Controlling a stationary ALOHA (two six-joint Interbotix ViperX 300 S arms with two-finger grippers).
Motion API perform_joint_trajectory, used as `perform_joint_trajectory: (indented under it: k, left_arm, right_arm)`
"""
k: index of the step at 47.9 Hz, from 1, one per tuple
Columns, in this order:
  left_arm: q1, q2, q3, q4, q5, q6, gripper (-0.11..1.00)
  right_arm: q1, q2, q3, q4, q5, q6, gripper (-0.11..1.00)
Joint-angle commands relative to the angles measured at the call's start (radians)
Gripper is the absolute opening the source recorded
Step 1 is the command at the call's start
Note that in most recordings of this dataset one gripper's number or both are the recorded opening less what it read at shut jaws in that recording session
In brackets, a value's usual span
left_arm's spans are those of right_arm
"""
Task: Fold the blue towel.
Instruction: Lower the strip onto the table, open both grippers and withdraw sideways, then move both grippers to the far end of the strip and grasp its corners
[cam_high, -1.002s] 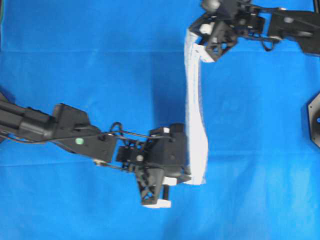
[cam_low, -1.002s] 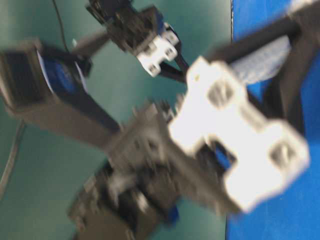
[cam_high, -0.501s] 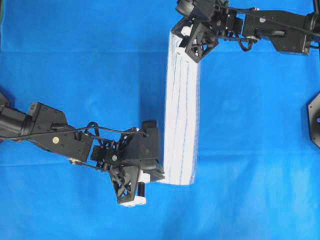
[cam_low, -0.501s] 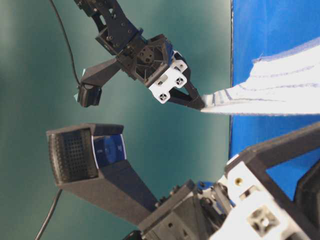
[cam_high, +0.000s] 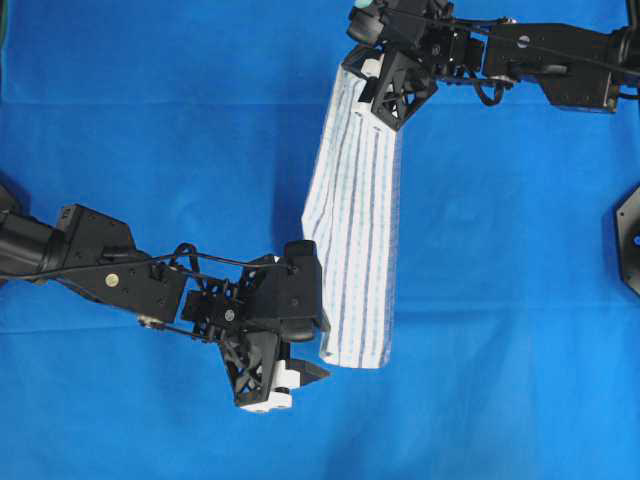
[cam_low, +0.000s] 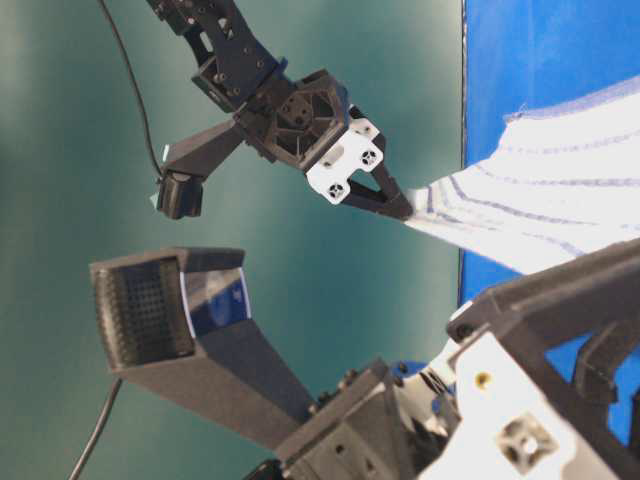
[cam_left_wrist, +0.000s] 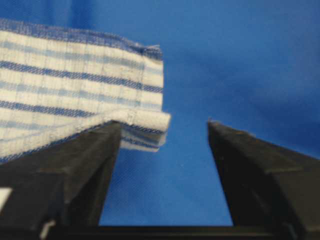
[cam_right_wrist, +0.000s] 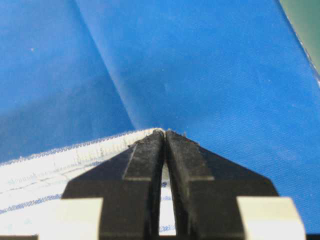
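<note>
The blue towel (cam_high: 355, 240) lies as a long, narrow folded strip running up and down the middle of the worktop (cam_high: 180, 130), white with thin dark-blue stripes, its near end flat on the blue cover and its far end lifted off the surface. At that far end the right hand (cam_high: 372, 72) has its fingers pressed together on the towel's corner; the right wrist view shows the cloth edge caught right at the closed tips, and the table-level view shows the fabric hanging taut from them. At the near end the left hand (cam_high: 300, 375) stands spread, just beside the towel's lower corner: in the left wrist view one finger (cam_left_wrist: 65, 175) sits against the folded corner, the cloth draped over its tip, while the other stands well apart with bare blue cover between them, so nothing is gripped there. This reads as the release step after a lengthwise fold, one end let go and the other not yet. The next move likely calls for the right hand to lower its corner and let go so the strip lies flat, then a fresh grasp at one short end to bring it over the other, keeping the layers aligned.
</note>
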Motion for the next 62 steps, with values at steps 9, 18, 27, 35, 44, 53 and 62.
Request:
perform_joint_trajectory:
  k: [9,18,27,35,44,53,62]
  left_arm:
    - [0.035,-0.144,0.006,0.002,0.141,0.038,0.65]
    - [0.061,-0.268,0.046,0.002,0.187,0.155,0.65]
    - [0.133,-0.411,0.118,0.002,0.13,0.252,0.65]
    - [0.215,-0.52,0.232,0.002,-0.029,0.301,0.65]
    - [0.273,-0.658,0.345,0.002,-0.15,0.342,0.65]
    - [0.301,-0.773,0.451,0.002,-0.21,0.347,0.65]
    - [0.316,-0.828,0.525,0.002,-0.253,0.344,0.65]
  right_arm:
    - [0.002,-0.043,-0.015,-0.003,0.011,-0.057,0.61]
    - [0.006,-0.133,0.029,-0.003,0.011,-0.069,0.49]
    - [0.035,-0.273,0.138,-0.003,-0.038,-0.066,0.5]
    - [0.08,-0.42,0.272,0.002,-0.173,-0.048,0.5]
    - [0.13,-0.568,0.387,0.014,-0.268,-0.028,0.5]
    - [0.178,-0.649,0.471,0.017,-0.33,0.002,0.5]
    - [0.213,-0.658,0.517,0.017,-0.376,0.017,0.5]
